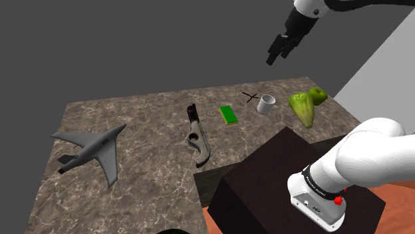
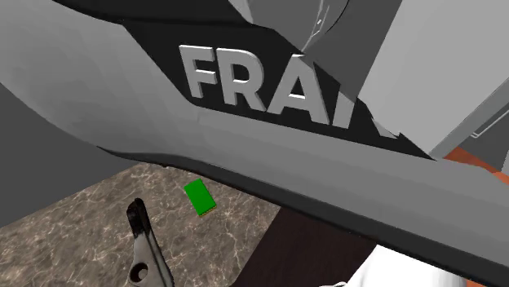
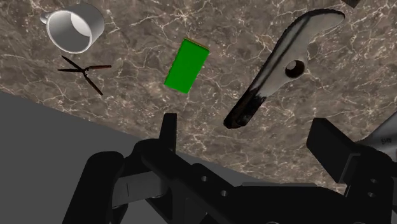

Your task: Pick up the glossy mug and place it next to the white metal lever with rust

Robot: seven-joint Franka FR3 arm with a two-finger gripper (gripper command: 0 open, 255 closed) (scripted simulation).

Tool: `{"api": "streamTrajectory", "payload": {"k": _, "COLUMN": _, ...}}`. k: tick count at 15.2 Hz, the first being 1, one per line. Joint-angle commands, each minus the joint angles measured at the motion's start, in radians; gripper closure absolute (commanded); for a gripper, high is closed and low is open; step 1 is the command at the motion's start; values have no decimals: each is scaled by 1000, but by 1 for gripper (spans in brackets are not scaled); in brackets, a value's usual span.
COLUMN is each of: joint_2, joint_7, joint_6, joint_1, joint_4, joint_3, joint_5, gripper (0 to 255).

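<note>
Hovering high over the surface (image 1: 146, 119), the claw (image 1: 276, 56) is spread apart and empty, presumably ready for the grasp. White mug (image 1: 267, 103) stands near the far edge, beside scissors (image 1: 250, 97). A green block (image 1: 229, 115) separates it from the lever (image 1: 196, 133).

Plane (image 1: 90, 151), green card (image 1: 229, 115), shears (image 1: 250, 97), lettuce (image 1: 302, 108)

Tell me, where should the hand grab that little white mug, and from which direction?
Probably the wall at the rim, coming straight down from above. The mug stands upright with its mouth open to the top, so one finger of the open hand could slip inside and one outside, away from the handle.
</note>
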Motion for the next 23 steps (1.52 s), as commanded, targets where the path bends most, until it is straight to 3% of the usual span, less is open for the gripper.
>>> {"api": "streamTrajectory", "payload": {"k": 1, "joint_2": 25, "joint_7": -26, "joint_6": 52, "joint_1": -11, "joint_4": -31, "joint_3": -25, "joint_5": -15, "gripper": 0}}
{"api": "streamTrajectory", "payload": {"k": 15, "joint_2": 345, "joint_7": -204, "joint_6": 471, "joint_1": -76, "joint_4": -165, "joint_3": -204, "joint_5": -83, "gripper": 0}}
{"api": "streamTrajectory", "payload": {"k": 23, "joint_2": 640, "joint_7": -362, "joint_6": 703, "joint_1": -83, "joint_4": -125, "joint_3": -305, "joint_5": -12, "gripper": 0}}
